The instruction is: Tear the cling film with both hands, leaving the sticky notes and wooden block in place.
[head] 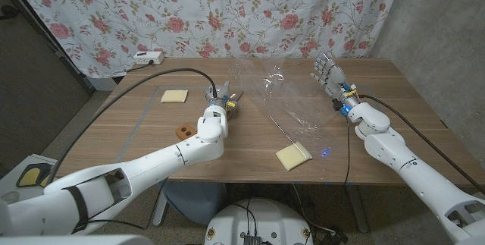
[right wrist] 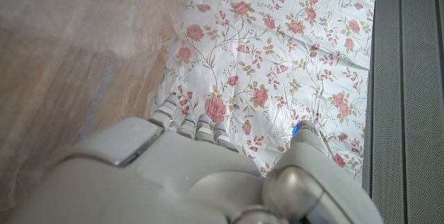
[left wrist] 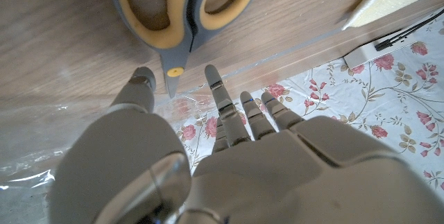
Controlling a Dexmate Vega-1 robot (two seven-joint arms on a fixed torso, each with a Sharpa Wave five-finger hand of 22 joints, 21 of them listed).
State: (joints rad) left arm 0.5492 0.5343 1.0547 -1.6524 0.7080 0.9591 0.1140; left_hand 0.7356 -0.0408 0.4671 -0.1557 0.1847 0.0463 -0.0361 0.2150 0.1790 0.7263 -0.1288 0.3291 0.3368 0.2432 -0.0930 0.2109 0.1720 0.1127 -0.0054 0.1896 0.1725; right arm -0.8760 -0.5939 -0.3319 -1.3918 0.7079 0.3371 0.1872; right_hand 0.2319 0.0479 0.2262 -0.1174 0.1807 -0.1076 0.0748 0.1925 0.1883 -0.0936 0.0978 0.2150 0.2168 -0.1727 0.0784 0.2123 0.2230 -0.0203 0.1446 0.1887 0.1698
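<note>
A crumpled clear sheet of cling film (head: 292,105) lies across the middle of the table, from the far edge toward the front. One yellow sticky-note pad (head: 293,155) sits at its near end and another pad (head: 174,95) lies to the far left. A small brown wooden block (head: 183,131) is left of centre. My left hand (head: 218,108) hovers at the film's left side with fingers (left wrist: 220,96) stretched out and holding nothing. My right hand (head: 328,72) is raised beyond the film's right edge, fingers spread and empty.
Scissors (left wrist: 184,16) with grey and yellow handles lie on the wood just ahead of my left fingertips. A white power strip (head: 148,58) sits at the table's far left corner. A flowered curtain (head: 227,10) hangs behind the table.
</note>
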